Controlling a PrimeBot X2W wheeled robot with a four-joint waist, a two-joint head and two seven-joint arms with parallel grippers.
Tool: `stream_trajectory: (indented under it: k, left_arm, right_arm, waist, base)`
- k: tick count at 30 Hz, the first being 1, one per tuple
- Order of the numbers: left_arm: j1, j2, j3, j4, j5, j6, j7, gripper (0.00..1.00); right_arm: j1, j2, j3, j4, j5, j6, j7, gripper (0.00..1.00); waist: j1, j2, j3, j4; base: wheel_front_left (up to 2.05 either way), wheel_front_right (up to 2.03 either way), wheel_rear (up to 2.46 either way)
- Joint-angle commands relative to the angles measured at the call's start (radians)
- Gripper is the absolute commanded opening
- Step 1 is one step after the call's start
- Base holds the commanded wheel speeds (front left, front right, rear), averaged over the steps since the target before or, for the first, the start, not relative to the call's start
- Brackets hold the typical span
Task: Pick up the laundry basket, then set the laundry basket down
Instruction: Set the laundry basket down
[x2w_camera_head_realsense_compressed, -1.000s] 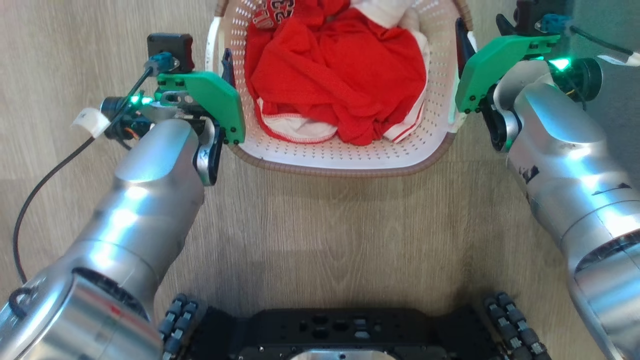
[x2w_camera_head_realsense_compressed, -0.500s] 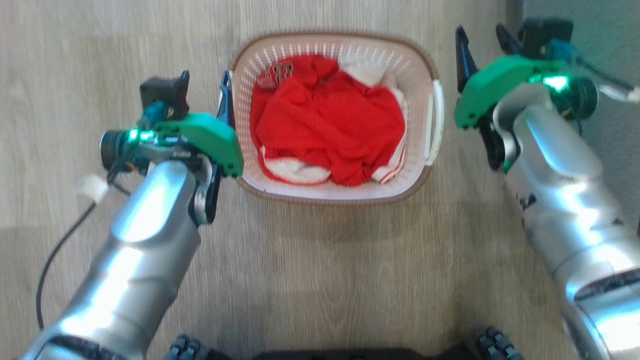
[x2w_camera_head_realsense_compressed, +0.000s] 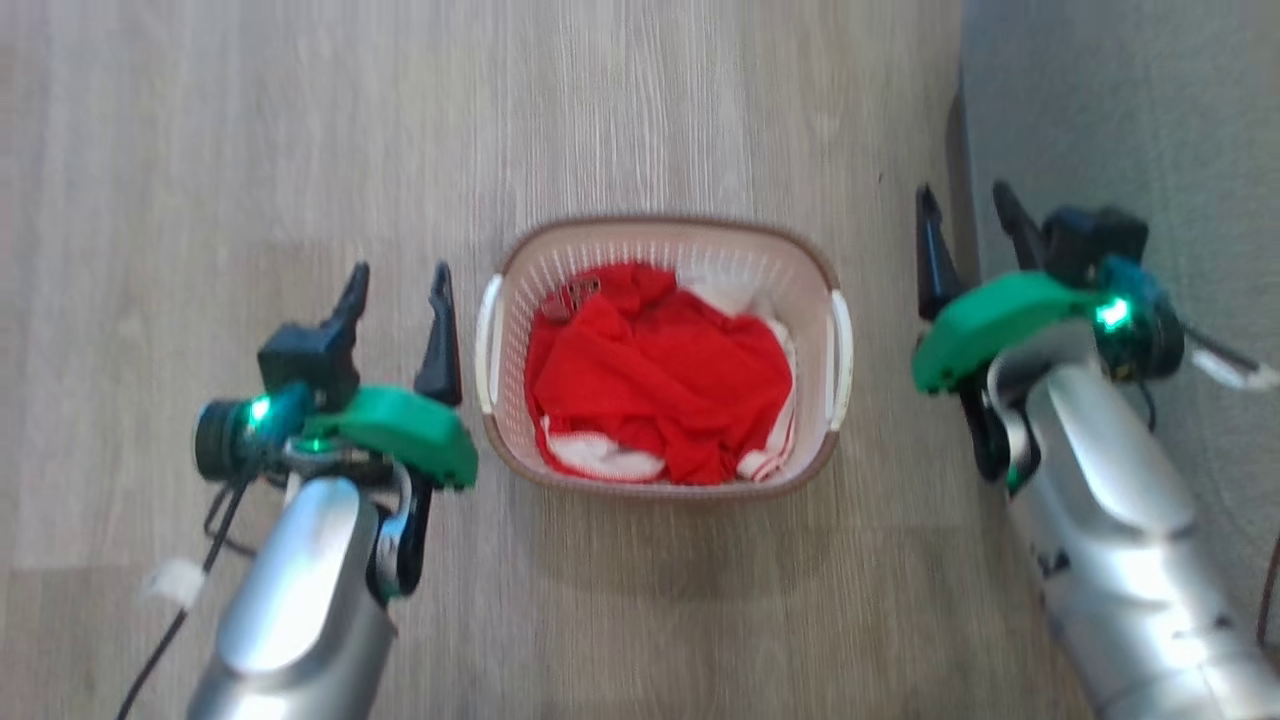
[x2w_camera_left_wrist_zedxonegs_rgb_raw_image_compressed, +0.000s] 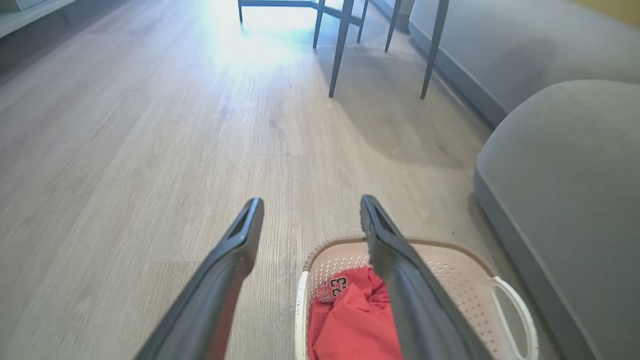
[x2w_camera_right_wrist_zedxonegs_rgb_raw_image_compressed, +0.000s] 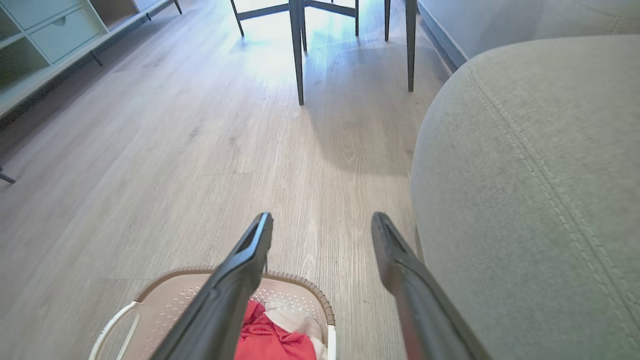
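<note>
The laundry basket (x2w_camera_head_realsense_compressed: 663, 480), cream-white with a brown rim and white side handles, stands on the wooden floor in the middle of the head view, holding red and white clothes (x2w_camera_head_realsense_compressed: 660, 385). My left gripper (x2w_camera_head_realsense_compressed: 398, 281) is open just left of the basket, apart from its left handle (x2w_camera_head_realsense_compressed: 489, 345). My right gripper (x2w_camera_head_realsense_compressed: 967, 203) is open to the right, well clear of the right handle (x2w_camera_head_realsense_compressed: 841, 345). The left wrist view has the basket (x2w_camera_left_wrist_zedxonegs_rgb_raw_image_compressed: 465, 295) below the open fingers; the right wrist view has its rim (x2w_camera_right_wrist_zedxonegs_rgb_raw_image_compressed: 300, 282) at the bottom.
A grey sofa (x2w_camera_head_realsense_compressed: 1120, 130) lies along the right, close to my right arm; it is large in the right wrist view as the sofa (x2w_camera_right_wrist_zedxonegs_rgb_raw_image_compressed: 530, 175). Dark table legs (x2w_camera_left_wrist_zedxonegs_rgb_raw_image_compressed: 340, 47) stand further ahead. A pale cabinet (x2w_camera_right_wrist_zedxonegs_rgb_raw_image_compressed: 45, 45) runs along the far left.
The head camera has risen, so the basket looks smaller and lower in the picture. Both grippers have come away from the basket's handles and now stand beside it, above the floor.
</note>
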Motion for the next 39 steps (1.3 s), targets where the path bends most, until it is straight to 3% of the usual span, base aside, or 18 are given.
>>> stream_trajectory:
  k: [1, 11, 25, 39]
  left_arm:
    - [0.020, 0.008, 0.052, -0.057, 0.017, -0.014, -0.005, 1.00]
    - [0.210, -0.024, 0.156, -0.195, 0.078, -0.056, -0.005, 1.00]
    - [0.379, -0.034, 0.217, -0.344, 0.148, -0.050, -0.005, 1.00]
    - [0.501, -0.036, 0.261, -0.384, 0.161, -0.052, -0.005, 1.00]
  right_arm:
    - [0.038, 0.018, 0.008, -0.054, -0.009, 0.001, -0.013, 1.00]
    - [0.250, 0.018, -0.006, -0.255, -0.021, 0.001, -0.013, 1.00]
    - [0.492, 0.018, -0.043, -0.456, -0.046, 0.001, -0.013, 1.00]
    - [0.620, 0.018, -0.078, -0.540, -0.048, 0.001, -0.013, 1.00]
  waist:
    - [0.0001, -0.0001, -0.067, 0.012]
    - [0.0001, -0.0001, -0.200, 0.024]
    - [0.0001, -0.0001, -0.301, 0.033]
    - [0.0001, -0.0001, -0.388, 0.023]
  base:
    - [0.00, 0.00, 0.00]
    - [0.00, 0.00, 0.00]
    - [0.00, 0.00, 0.00]
    - [0.00, 0.00, 0.00]
